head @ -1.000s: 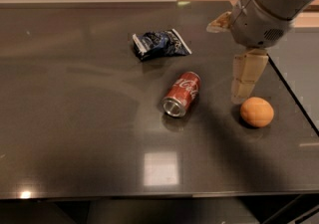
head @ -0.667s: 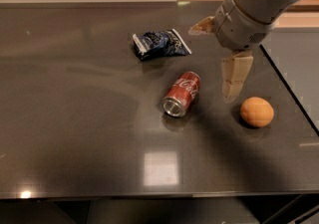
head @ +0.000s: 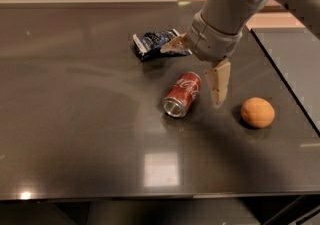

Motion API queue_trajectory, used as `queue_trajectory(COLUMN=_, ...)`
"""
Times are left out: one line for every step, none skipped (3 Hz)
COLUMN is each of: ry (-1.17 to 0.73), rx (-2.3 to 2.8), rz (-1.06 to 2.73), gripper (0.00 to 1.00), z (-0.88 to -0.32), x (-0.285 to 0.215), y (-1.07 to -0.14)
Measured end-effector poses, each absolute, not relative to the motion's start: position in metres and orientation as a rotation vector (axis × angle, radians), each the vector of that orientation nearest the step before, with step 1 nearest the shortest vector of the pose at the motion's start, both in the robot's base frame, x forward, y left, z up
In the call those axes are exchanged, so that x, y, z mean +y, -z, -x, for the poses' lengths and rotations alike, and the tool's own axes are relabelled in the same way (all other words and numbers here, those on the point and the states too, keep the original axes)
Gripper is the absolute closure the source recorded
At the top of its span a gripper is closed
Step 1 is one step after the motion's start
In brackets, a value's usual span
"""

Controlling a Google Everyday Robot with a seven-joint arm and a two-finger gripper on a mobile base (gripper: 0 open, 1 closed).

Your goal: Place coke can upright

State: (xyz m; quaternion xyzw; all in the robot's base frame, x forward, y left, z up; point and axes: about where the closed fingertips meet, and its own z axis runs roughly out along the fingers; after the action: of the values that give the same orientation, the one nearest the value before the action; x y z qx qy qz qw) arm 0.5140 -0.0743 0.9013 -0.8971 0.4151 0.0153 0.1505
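The coke can (head: 182,94) is red with white script and lies on its side on the dark table (head: 75,119), its silver open end facing the front left. My gripper (head: 190,76) hovers just above the can's far right end. It is open wide: one finger (head: 173,44) points left over the snack bag, the other finger (head: 218,83) hangs down just right of the can, not touching it. The gripper holds nothing.
A dark blue and white snack bag (head: 150,42) lies behind the can. A round orange fruit (head: 257,112) sits to the can's right. The table's right edge (head: 287,84) runs diagonally past the fruit, and the front edge (head: 150,195) is near.
The arm has moved left, from beside the orange to above the can's far end. The can, bag and orange have not moved.
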Motion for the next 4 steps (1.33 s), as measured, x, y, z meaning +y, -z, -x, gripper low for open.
queue_trajectory(ry=-0.045, rx=1.060, rz=2.709, gripper=0.00, z=-0.517, x=-0.065, y=-0.881)
queue_trajectory(ry=-0.017, rx=0.961, rz=2.800, gripper=0.00, z=-0.519, x=-0.060, y=-0.865)
queue_trajectory(ry=0.017, rx=0.882, rz=2.869, gripper=0.00, z=-0.520, x=-0.058, y=-0.853)
queue_trajectory(ry=0.057, rx=0.827, rz=2.925, gripper=0.00, z=-0.521, x=-0.059, y=-0.845)
